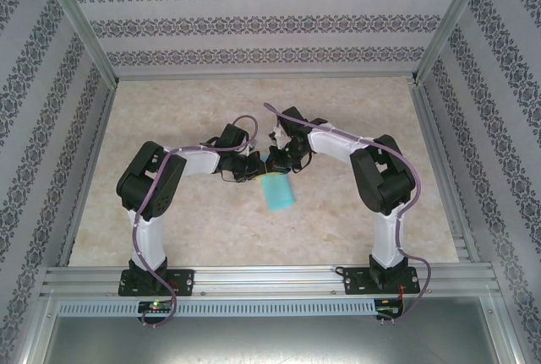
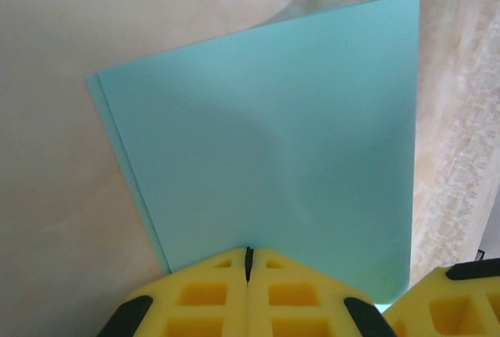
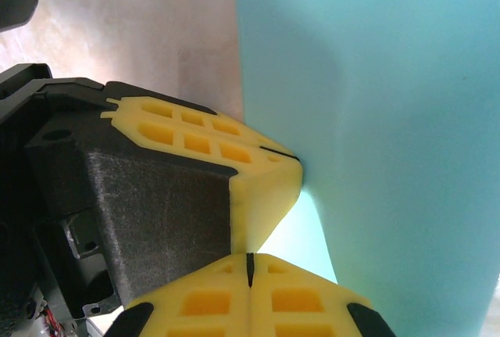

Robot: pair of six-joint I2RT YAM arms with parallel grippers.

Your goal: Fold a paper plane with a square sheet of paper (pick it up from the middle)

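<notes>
The square sheet of paper (image 1: pixel 276 190) is teal and looks doubled over, with a second layer's edge showing along its left side (image 2: pixel 117 130) in the left wrist view. My left gripper (image 1: pixel 256 167) is shut on its far part, yellow fingertips pressed together at the paper (image 2: pixel 248 252). My right gripper (image 1: pixel 276 160) is right beside it, also shut, with an edge of the sheet (image 3: pixel 391 118) running into its closed tips (image 3: pixel 250 257). The left gripper's yellow fingers (image 3: pixel 195 138) touch the right one's. No paper plane shape is visible.
The beige marbled table (image 1: pixel 169 220) is enclosed by patterned walls (image 1: pixel 270 26) and aluminium posts. An aluminium rail (image 1: pixel 270 279) with both arm bases runs along the near edge. Both arms reach in to the table's middle.
</notes>
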